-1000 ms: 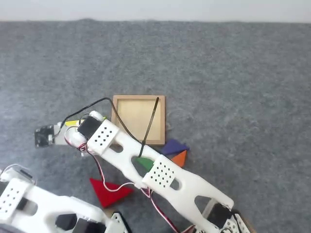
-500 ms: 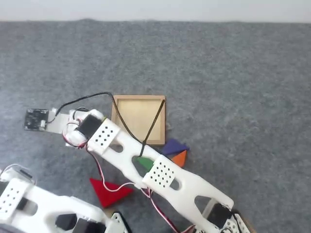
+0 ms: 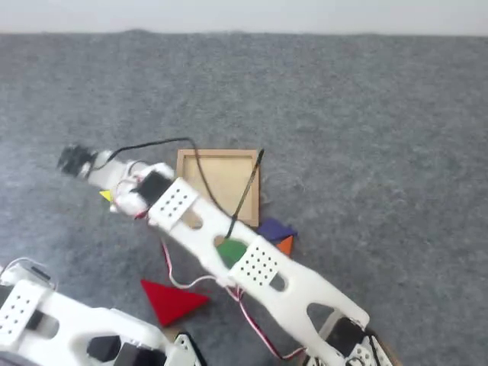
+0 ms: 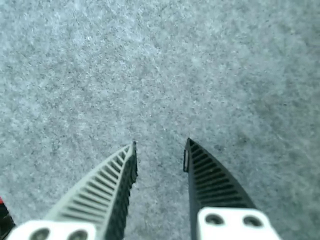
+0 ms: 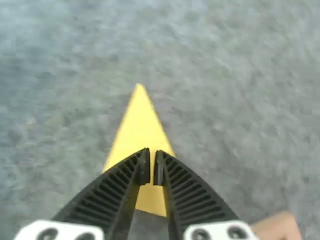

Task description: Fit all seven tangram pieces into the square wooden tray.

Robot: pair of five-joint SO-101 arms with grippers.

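left hand (image 4: 160,150): fingers apart, over grey counter (image 4: 150,60) | right hand (image 5: 151,167): tips together over yellow triangle (image 5: 139,127), mid-left, beside tray (image 3: 217,154)

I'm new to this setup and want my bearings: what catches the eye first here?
The white right arm stretches diagonally across the grey felt, past the square wooden tray at the centre. The right hand, nearly closed, sits over a yellow triangle left of the tray; a red triangle lies nearer the front edge.
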